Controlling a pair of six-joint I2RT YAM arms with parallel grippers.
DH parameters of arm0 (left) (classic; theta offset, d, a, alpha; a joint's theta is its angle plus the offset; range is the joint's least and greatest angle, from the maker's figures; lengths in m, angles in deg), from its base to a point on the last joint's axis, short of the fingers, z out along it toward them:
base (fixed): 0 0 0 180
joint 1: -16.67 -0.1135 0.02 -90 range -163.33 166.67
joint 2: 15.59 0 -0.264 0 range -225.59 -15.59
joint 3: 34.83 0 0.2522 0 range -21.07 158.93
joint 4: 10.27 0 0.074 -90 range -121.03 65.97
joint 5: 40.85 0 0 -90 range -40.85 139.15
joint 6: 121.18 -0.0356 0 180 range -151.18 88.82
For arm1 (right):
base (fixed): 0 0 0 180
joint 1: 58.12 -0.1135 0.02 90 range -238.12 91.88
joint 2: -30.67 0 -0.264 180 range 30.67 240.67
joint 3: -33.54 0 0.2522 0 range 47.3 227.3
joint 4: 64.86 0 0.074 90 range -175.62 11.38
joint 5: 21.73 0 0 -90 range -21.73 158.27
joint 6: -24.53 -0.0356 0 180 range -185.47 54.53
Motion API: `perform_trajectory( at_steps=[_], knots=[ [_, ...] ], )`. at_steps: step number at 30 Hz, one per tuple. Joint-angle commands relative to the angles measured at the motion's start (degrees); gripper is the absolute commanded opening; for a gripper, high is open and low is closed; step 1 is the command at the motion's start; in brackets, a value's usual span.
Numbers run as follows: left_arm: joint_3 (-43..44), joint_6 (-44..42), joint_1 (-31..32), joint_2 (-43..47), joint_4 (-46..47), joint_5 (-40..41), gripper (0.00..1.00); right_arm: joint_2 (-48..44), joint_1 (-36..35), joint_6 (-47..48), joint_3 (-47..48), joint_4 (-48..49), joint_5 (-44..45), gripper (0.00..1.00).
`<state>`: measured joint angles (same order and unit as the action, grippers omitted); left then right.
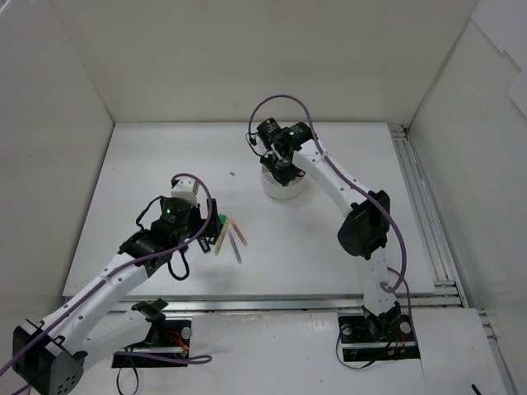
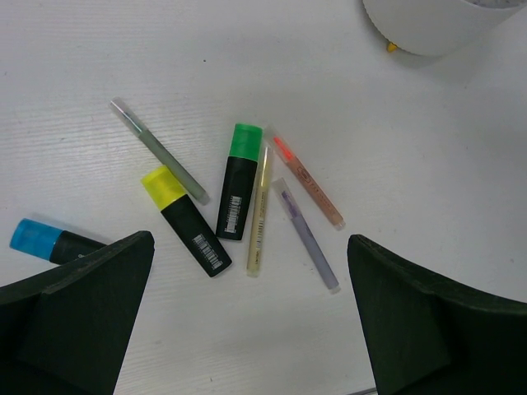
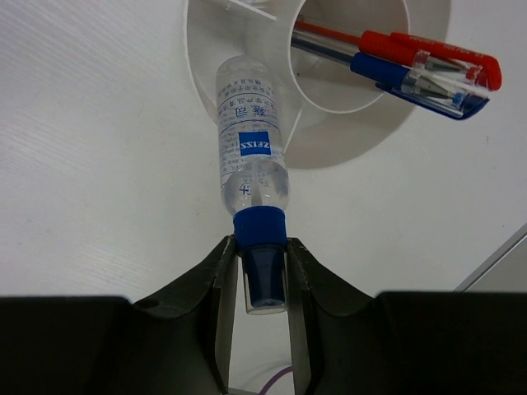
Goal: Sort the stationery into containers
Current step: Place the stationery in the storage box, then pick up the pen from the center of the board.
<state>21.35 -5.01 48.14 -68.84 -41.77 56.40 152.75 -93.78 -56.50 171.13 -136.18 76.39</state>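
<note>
We count 2 pens (image 3: 395, 62) in the tub (image 3: 354, 136); right pincer (image 3: 262, 247) clamps the blue-capped tube (image 3: 251, 148) at its rim; left pincer (image 2: 249, 243) gapes empty over 7 unsorted highlighters (image 2: 239, 185) and markers (image 2: 309, 234) on the counter (image 2: 412, 148).

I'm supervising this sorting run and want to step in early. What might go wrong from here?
The right pincer grips the clear bottle only by its blue cap, tilted at the tub. The bottle may pivot, slip, or knock the pens jutting out. Under the open left pincer, the green-capped highlighter lies right beside a thin yellow stick, so closing might catch both.
</note>
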Motion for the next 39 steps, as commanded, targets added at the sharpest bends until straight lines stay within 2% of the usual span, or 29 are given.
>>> perform_trajectory(
  at_steps=[1,6,8,9,13,17,18,20,25,27,31,35,39],
  knots=[
    [1.0,0.3,0.3,0.7,1.3,0.8,1.0,0.6,0.6,0.4,3.6,-0.1,2.0,0.1],
    [1.0,0.6,0.3,1.3,1.0,0.8,1.0,1.6,0.5,0.6,5.8,-0.1,2.6,0.3],
    [0.9,0.5,0.3,1.5,0.7,0.8,1.0,1.8,0.6,0.6,6.2,-0.1,3.4,0.32],
    [0.9,0.7,0.3,1.7,0.6,0.8,1.0,1.7,0.7,0.5,6.5,-0.1,3.7,0.42],
    [1.2,1.0,0.3,2.2,-0.1,0.8,1.0,1.1,0.5,0.3,7.7,0.0,4.4,0.61],
    [1.4,1.3,0.3,2.8,-0.5,0.6,1.0,-1.0,0.2,-0.2,7.4,0.8,4.6,0.71],
    [1.4,1.3,0.3,3.3,-0.5,0.4,1.0,-2.5,-0.1,-0.1,6.3,1.2,4.6,0.97],
    [1.6,1.6,0.3,3.9,-1.0,0.5,1.0,-4.8,-1.3,0.0,4.2,3.1,5.5,0.98],
    [2.1,3.3,0.3,6.2,-4.0,2.2,1.0,-15.8,-5.7,-2.7,-10.2,14.2,10.9,0.98],
    [2.0,4.9,0.3,7.6,-6.1,3.5,1.0,-21.0,-7.3,-5.2,-18.7,18.9,9.0,0.98],
    [2.0,9.1,0.3,10.3,-10.6,7.5,1.0,-28.0,-9.0,-11.1,-33.2,34.7,1.3,0.98],
    [1.3,12.0,-0.3,13.3,-14.2,8.9,1.0,-29.7,-11.4,-16.4,-44.5,46.1,2.0,0.98],
    [0.8,17.3,-0.3,14.6,-19.2,14.7,1.0,-25.3,-15.0,-16.9,-44.8,49.9,3.3,0.98]
  ],
)
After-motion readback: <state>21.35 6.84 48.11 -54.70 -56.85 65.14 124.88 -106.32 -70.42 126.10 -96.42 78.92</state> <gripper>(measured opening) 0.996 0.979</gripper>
